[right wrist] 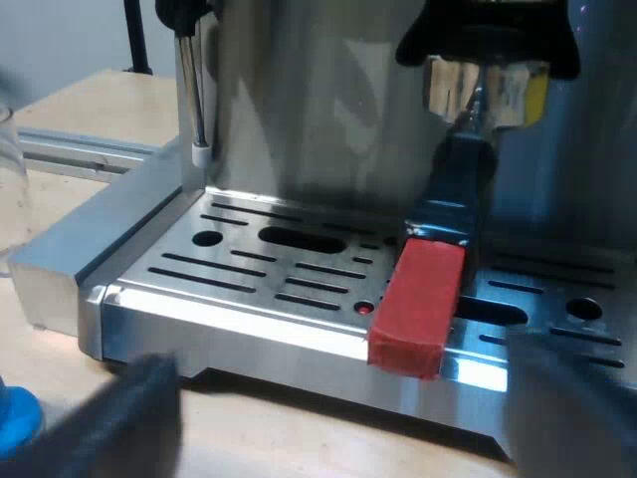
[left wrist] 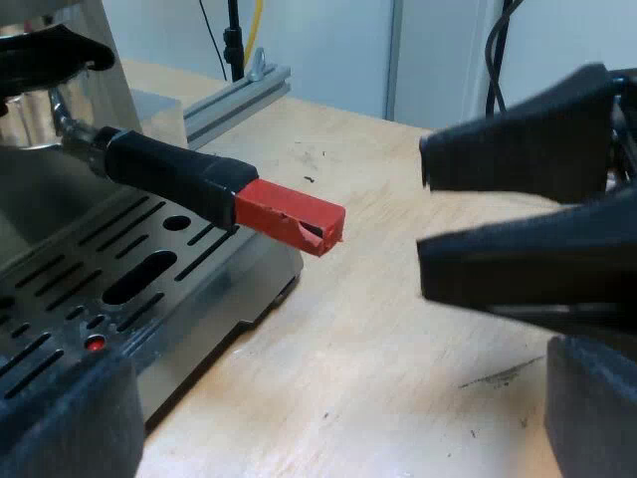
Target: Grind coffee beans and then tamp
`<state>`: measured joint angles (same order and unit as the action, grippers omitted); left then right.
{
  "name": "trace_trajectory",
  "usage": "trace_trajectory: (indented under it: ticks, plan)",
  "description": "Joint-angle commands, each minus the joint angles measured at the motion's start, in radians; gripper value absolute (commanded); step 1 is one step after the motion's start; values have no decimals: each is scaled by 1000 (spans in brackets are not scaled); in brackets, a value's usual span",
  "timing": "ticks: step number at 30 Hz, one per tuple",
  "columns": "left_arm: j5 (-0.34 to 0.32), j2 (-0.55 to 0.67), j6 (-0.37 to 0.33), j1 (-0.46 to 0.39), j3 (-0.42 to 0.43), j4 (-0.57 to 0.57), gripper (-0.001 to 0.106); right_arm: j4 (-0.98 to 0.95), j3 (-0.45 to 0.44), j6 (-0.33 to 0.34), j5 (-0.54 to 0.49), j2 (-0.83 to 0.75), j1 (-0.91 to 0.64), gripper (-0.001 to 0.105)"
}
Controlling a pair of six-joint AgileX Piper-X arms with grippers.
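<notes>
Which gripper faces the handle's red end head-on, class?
The right gripper: the red end lies straight ahead of its fingers. The left gripper sits side-on to the handle.

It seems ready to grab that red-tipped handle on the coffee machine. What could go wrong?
The right gripper, fingers open, faces the portafilter handle, whose red end looks chipped; a shallow grip might slip off. The left gripper sits close to the right one, so the two could bump. The blue tamper near the right gripper could get knocked.
</notes>
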<state>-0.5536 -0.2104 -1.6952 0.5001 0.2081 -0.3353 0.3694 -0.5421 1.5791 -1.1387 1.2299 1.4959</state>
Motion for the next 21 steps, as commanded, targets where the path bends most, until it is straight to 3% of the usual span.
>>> trace_trajectory:
  ticks: [1,3,6,10,11,13,21]
  plan:
    - [-12,5,-6,4,3,13,83,-19,-20,2,-3,-8,-14,69]
    - [-12,5,-6,4,3,13,83,-66,-55,2,-3,-8,-36,63]
    - [-12,5,-6,4,3,13,83,-142,-104,-8,17,-8,-72,63]
    - [-12,5,-6,4,3,13,83,-287,-167,-103,91,-8,-146,63]
    - [-12,5,-6,4,3,13,83,-369,-191,-168,120,-8,-180,63]
    - [-12,5,-6,4,3,13,83,-476,-218,-235,191,-5,-220,63]
    - [-12,5,-6,4,3,13,83,-598,-236,-328,353,16,-326,63]
